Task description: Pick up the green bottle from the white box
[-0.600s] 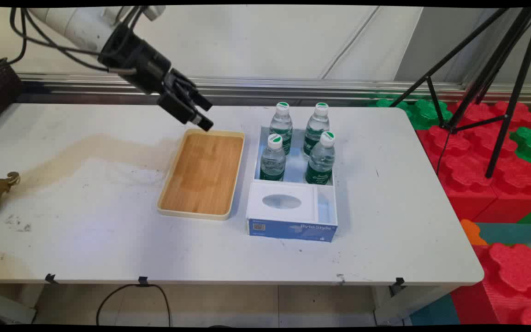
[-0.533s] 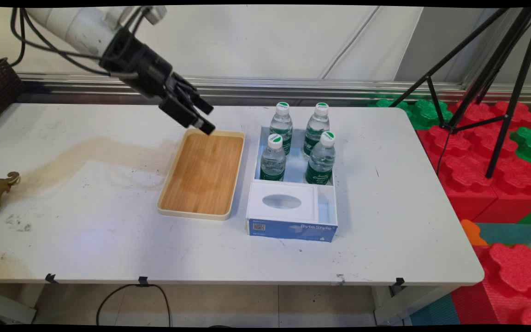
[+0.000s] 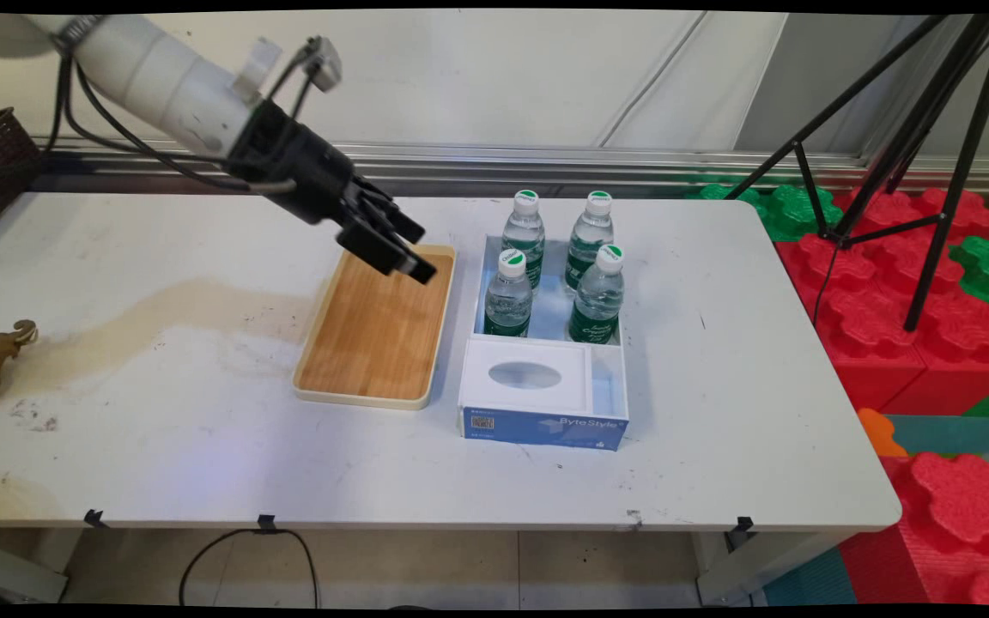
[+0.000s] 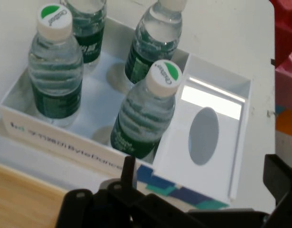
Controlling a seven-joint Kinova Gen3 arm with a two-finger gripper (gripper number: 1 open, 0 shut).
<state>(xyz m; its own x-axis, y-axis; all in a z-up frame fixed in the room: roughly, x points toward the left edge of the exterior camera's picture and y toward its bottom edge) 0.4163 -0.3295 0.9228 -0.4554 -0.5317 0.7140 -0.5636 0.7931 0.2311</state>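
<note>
You are working over a white table [image 3: 718, 446], with open room toward 9 o'clock. The white divided box [image 3: 606, 386] is sitting just beside the wooden tray [image 3: 374, 343]. Your gripper [image 3: 421, 255] is hovering over the tray's far right corner, fingers spread wide and holding nothing. Drifting toward 3 o'clock is risking a knock to the nearest water bottle [image 3: 509, 296].

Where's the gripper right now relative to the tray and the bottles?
In the main view the gripper hangs above the wooden tray's far right corner, just left of the white box holding four water bottles.
</note>
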